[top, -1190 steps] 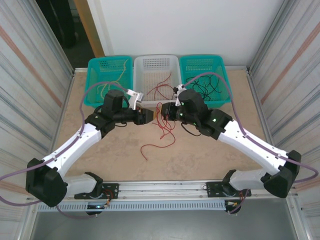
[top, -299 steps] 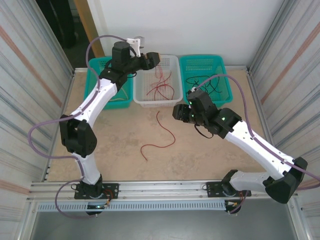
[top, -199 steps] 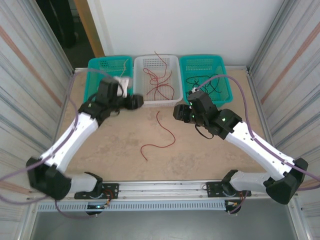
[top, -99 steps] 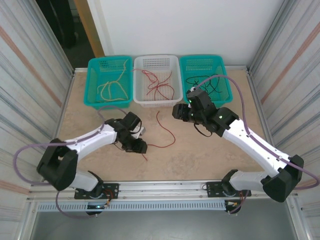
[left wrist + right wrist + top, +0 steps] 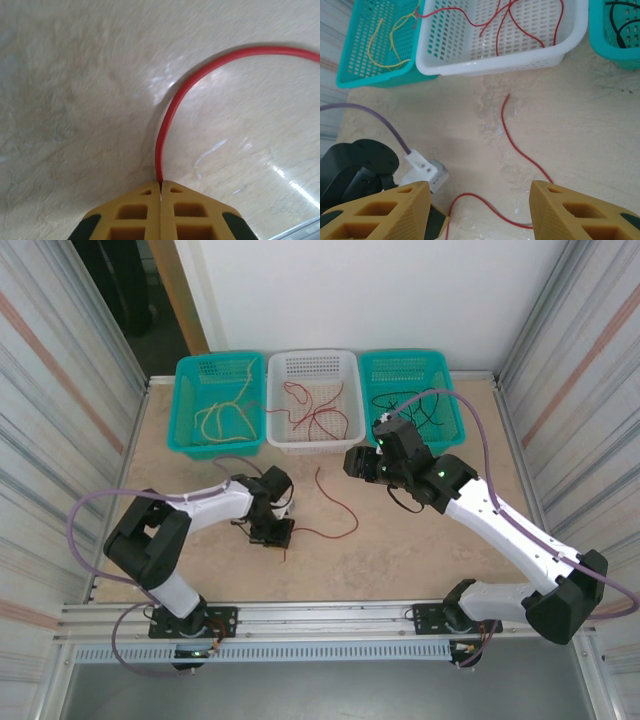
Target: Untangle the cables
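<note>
You had bright, even light falling from overhead, so the desk (image 5: 400, 560) read pale and clean and the arms cast only soft, short shadows beside themselves. The white wall (image 5: 350, 290) at the back sat close to washed out. In your left wrist view, white streaks of glare crossed the desk at the lower right, the red cable (image 5: 167, 120) carried a faint grey shadow along its outer curve, and the whole picture was a little soft. In your right wrist view the right tool (image 5: 479, 187) looked softer than the desk beyond, and a small glare patch lay in the white basket (image 5: 490, 64)
</note>
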Motion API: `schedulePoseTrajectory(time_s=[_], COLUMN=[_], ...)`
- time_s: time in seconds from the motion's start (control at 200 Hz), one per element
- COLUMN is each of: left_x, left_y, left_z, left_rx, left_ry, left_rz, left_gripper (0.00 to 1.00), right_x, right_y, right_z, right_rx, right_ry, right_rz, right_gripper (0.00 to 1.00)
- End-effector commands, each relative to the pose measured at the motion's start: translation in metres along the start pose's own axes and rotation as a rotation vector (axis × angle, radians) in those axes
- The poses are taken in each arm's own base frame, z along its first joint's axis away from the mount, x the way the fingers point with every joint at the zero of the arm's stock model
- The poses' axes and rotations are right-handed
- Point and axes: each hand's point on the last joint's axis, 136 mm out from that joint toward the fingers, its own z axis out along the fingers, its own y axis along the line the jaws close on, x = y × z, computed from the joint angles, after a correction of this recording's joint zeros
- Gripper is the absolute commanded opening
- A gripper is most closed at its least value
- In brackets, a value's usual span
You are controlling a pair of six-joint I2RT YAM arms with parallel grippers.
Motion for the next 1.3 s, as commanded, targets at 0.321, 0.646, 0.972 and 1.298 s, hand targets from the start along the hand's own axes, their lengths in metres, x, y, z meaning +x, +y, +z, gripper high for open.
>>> schedulePoseTrajectory(time_s=[0.321, 0.646, 0.972, 1.298], left_x=[-0.042, -0.061, -0.039, -0.033], left_y=[-0.077, -0.091, -0.038, -0.015], left_z=[-0.224, -0.269, -0.085, -0.020], left_rx=[0.109, 0.068, 0.036, -0.017], left_ry=[-0.730, -0.804, -0.312, -0.135], left_rz=[0.380, 0.437, 0.264, 0.197], left_gripper=[0.00, 0.06, 0.45, 0.31], right_x=[-0.011, -0.019, -0.006, -0.002], right_y=[0.010, 0.002, -0.012, -0.018], right_z=[0.002, -0.006, 0.010, 0.014], right_rx=[-0.018, 0.016, 0.045, 0.078], right_ry=[-0.002, -0.003, 0.036, 0.059], right_rz=[-0.003, -0.016, 0.063, 0.085], right_gripper=[0.59, 0.63, 0.63, 0.62])
